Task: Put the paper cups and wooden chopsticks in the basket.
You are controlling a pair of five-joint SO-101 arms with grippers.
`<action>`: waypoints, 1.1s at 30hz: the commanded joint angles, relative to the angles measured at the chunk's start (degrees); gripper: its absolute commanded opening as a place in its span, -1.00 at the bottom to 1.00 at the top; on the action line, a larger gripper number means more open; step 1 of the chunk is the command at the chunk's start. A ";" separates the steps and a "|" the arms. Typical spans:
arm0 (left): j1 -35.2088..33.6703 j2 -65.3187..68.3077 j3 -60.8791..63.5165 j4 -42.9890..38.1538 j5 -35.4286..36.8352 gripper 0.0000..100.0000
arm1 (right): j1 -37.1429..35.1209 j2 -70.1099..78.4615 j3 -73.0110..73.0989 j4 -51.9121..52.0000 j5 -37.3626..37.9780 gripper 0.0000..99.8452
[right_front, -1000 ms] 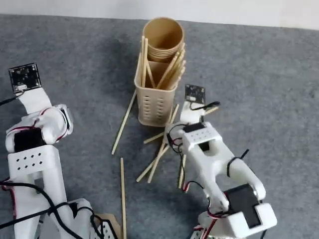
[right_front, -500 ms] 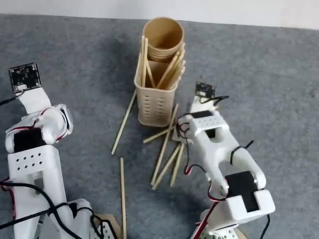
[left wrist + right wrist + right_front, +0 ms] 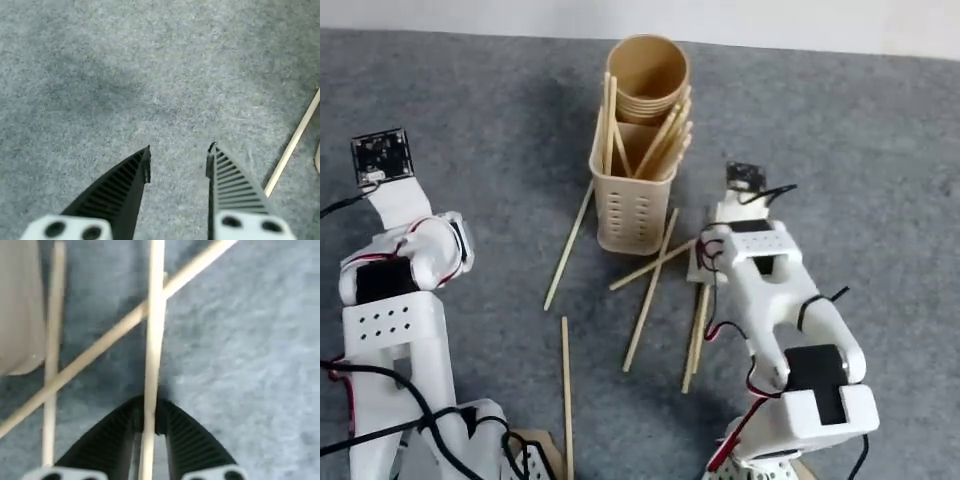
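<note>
The perforated beige basket stands at the back centre, holding stacked paper cups and several chopsticks. Just right of it, my right gripper is shut on two wooden chopsticks lying on the carpet. A diagonal chopstick crosses the held ones, and another lies beside the basket wall. From above, two chopsticks stick out from under the right arm. My left gripper is open over bare carpet, with a chopstick off to one side.
More loose chopsticks lie on the grey carpet: one leaning at the basket's left, one near the front, two crossing before the basket. The left arm stands at the far left. Open carpet stretches to the right.
The right arm has swung to the right, and some of the chopsticks in front of the basket shifted right with it. The left arm moved only slightly.
</note>
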 commanded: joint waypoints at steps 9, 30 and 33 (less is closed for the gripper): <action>1.01 -0.13 0.84 -1.23 0.62 -0.59 | 13.32 -17.36 -13.05 0.22 2.02 -0.99; 1.01 -0.13 0.84 -1.23 0.62 -0.59 | -5.14 -19.47 -60.26 -2.86 2.90 -0.99; 1.01 -0.13 0.92 -1.23 0.62 -0.59 | -7.87 -19.47 -55.34 -9.27 3.08 -0.99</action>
